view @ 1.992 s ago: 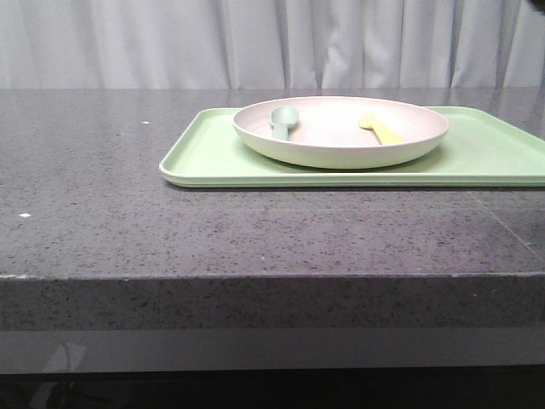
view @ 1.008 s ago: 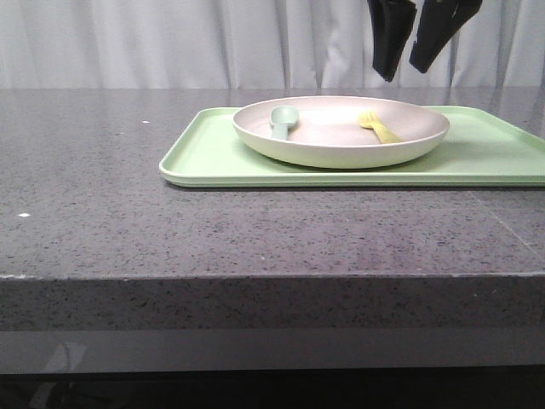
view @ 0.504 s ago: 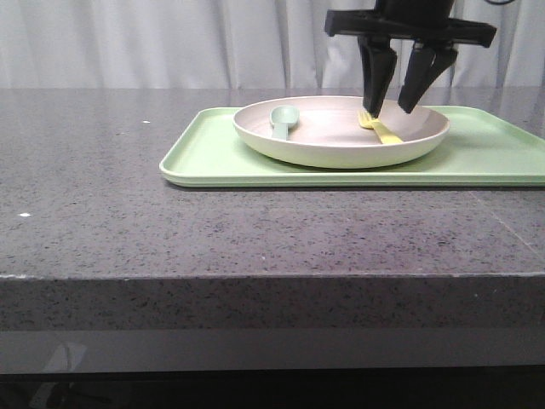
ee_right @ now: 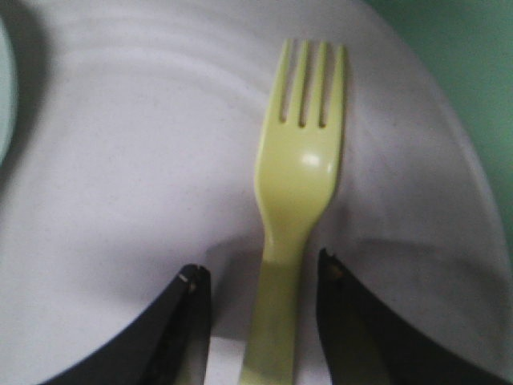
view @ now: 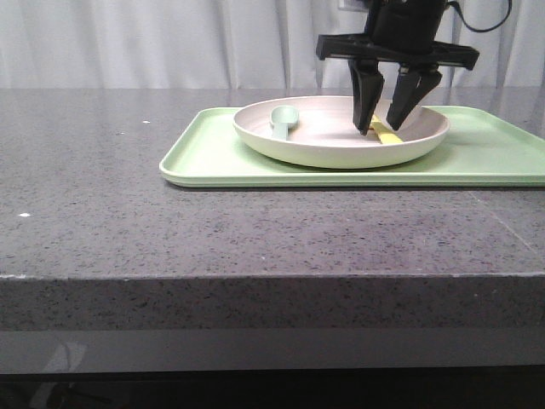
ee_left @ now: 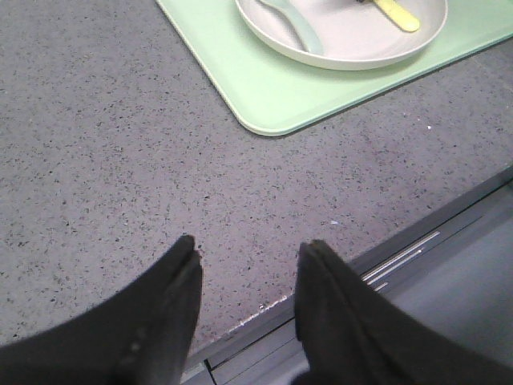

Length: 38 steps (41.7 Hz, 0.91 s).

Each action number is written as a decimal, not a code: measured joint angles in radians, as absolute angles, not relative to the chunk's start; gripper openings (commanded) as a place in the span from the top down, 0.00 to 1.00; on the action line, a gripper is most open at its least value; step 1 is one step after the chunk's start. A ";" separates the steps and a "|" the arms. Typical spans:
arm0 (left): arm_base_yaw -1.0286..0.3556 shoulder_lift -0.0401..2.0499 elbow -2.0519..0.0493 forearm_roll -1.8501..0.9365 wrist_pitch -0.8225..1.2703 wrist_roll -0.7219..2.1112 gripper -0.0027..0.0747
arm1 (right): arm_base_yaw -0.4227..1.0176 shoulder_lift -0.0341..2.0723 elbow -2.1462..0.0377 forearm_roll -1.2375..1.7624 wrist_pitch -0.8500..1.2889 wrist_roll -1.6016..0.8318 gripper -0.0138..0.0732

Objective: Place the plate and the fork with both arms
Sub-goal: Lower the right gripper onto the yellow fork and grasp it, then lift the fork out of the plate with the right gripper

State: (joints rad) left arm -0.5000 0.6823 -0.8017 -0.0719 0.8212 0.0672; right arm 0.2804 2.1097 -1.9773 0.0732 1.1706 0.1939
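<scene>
While my left gripper (ee_left: 247,261) hung open over the table (ee_left: 104,144), my right gripper (ee_right: 260,281) straddled the fork (ee_right: 298,200) handle, unclosed, inside the plate (view: 289,146).

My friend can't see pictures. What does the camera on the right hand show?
A yellow fork lies on a pale plate, its handle between the two open black fingers of the right gripper, which have not closed on it.

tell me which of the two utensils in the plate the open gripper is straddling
The yellow fork: the right gripper has a finger on each side of its handle. The grey-green spoon lies apart, on the plate's left side.
</scene>
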 measured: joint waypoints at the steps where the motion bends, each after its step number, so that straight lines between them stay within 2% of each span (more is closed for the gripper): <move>1: -0.500 0.682 -0.802 -0.072 0.821 0.069 0.59 | 0.280 2.114 -1.979 0.073 1.171 0.194 0.45; 13: -0.500 0.682 -0.802 -0.072 0.821 0.069 0.59 | 0.280 2.118 -1.987 0.090 1.172 0.194 0.66; 38: -0.500 0.682 -0.802 -0.072 0.821 0.069 0.59 | 0.278 2.071 -1.998 0.085 1.191 0.194 0.67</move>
